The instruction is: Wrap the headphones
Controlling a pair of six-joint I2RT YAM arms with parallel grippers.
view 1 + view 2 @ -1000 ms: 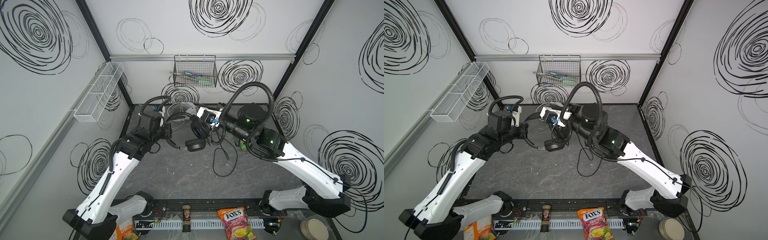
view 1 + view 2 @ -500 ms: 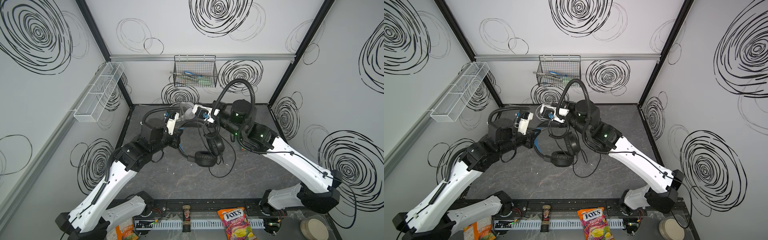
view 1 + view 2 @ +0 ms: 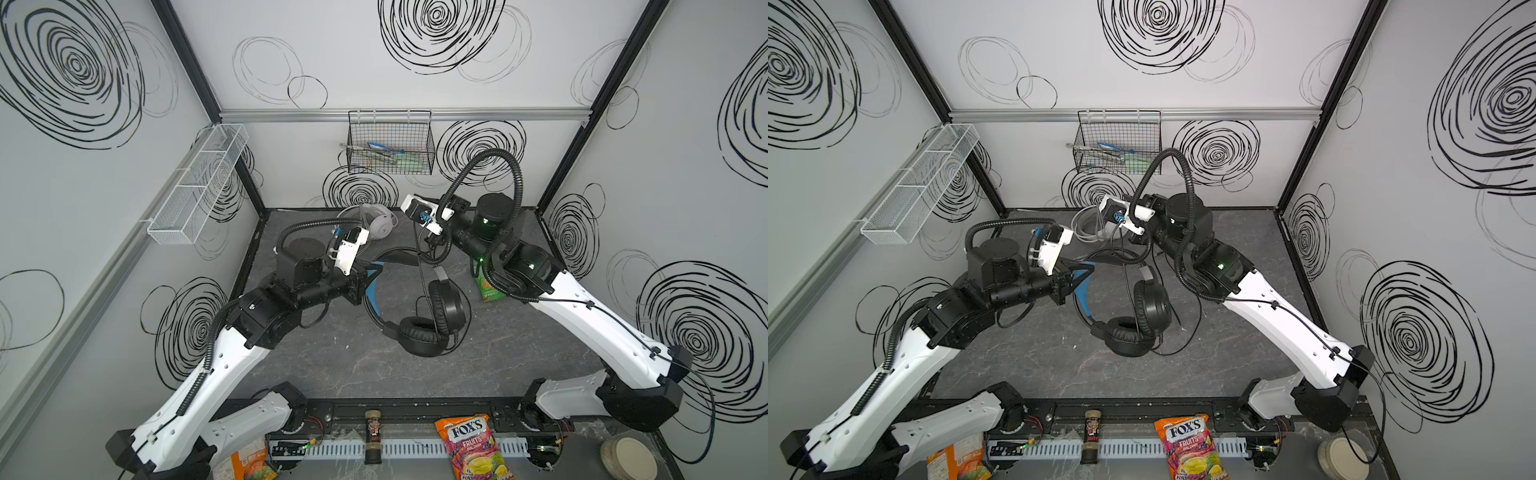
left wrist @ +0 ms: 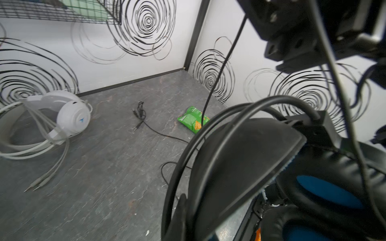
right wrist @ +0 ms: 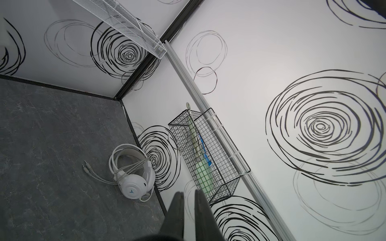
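Wrapping is under way: the left claw (image 3: 368, 286) clamps the black headset (image 3: 449, 307). The right claw (image 5: 189, 193), jaws slightly parted, probably needs the cable (image 4: 221, 68) for another loop.

The farther headset (image 3: 380, 224) is being found beneath the wire basket (image 3: 390, 145), the nearer headset (image 3: 432, 322) before that basket, the snack bag (image 3: 489, 291) rightward of it.
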